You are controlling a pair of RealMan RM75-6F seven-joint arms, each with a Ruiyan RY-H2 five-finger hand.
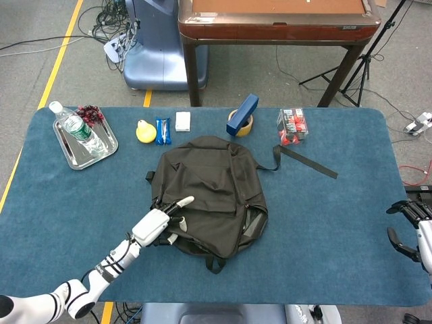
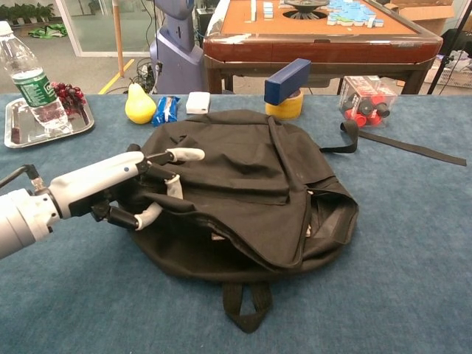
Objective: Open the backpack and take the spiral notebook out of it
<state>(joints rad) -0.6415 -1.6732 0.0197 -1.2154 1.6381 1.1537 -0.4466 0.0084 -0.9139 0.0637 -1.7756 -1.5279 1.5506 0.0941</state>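
Near the table's (image 1: 351,223) front edge, the left robot hand (image 2: 140,192) grasps the top flap of the one black backpack (image 2: 251,184), lifting it; a pale sliver shows in the gap, notebook not identifiable. Right robot hand (image 1: 408,229) hangs released off the right edge, with bare cloth between. Along the far edge: one tray (image 1: 67,145), one bottle (image 1: 74,125), one pear (image 1: 145,131), one blue box (image 1: 241,113)

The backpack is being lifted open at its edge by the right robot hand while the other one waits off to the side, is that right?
Not quite: it is the left robot hand that grips the edge of the backpack and lifts it open, as the chest view shows. The right robot hand is the one waiting off to the side, at the table edge in the head view.
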